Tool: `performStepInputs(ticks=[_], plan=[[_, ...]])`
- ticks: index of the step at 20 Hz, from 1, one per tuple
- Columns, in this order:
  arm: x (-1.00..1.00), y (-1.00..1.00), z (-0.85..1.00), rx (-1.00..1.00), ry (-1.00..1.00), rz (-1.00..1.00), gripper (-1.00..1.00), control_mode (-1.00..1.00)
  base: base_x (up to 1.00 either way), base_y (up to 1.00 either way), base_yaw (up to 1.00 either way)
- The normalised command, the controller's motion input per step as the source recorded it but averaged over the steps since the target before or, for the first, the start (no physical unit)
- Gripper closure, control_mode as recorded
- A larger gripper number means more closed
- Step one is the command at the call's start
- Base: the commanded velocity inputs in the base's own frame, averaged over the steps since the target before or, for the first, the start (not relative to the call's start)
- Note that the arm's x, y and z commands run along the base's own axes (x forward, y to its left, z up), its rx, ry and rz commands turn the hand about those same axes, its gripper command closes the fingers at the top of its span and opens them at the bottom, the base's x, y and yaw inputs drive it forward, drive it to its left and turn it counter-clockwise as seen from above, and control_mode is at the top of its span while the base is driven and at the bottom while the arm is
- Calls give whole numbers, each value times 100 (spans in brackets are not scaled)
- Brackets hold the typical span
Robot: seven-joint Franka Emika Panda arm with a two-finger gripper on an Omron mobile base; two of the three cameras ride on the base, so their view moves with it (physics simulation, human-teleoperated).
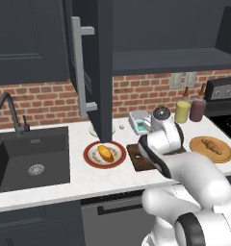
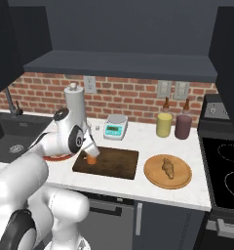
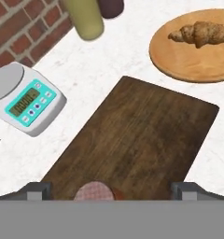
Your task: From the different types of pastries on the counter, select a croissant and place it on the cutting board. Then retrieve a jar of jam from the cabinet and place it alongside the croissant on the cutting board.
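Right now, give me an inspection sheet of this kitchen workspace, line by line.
Surface: white counter, black sink at its left end.
Job's things: croissant lies on the round wooden plate, not on the cutting board; jam jar stands on the board's left end; cabinet door open.
Clutter: bun on red-rimmed plate, kitchen scale, yellow bottle, maroon bottle.
Grippers: gripper over the jar, fingers spread wide to either side of its lid.
Cables: nothing seen.
Surroundings: brick wall, stove at right.

dark brown cutting board (image 3: 137,135), red-lidded jar of jam (image 3: 94,192)
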Motion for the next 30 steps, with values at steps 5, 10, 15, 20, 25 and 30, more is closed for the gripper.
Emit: performStepInputs(ticks=[5,10,15,20,25,30], plan=[[32,-52,40,7,13,0,-100,-100,0,0,0],[50,-100,1,2,26,13,-100,-100,0,0,0],[45,-100,7,1,26,25,-100,-100,0,0,0],[15,-17,-11,-2,17,5,-100,-100,0,0,0],[33,-76,7,-3,7,32,-100,-100,0,0,0],[18,-100,16,0,5,44,-100,-100,0,0,0]])
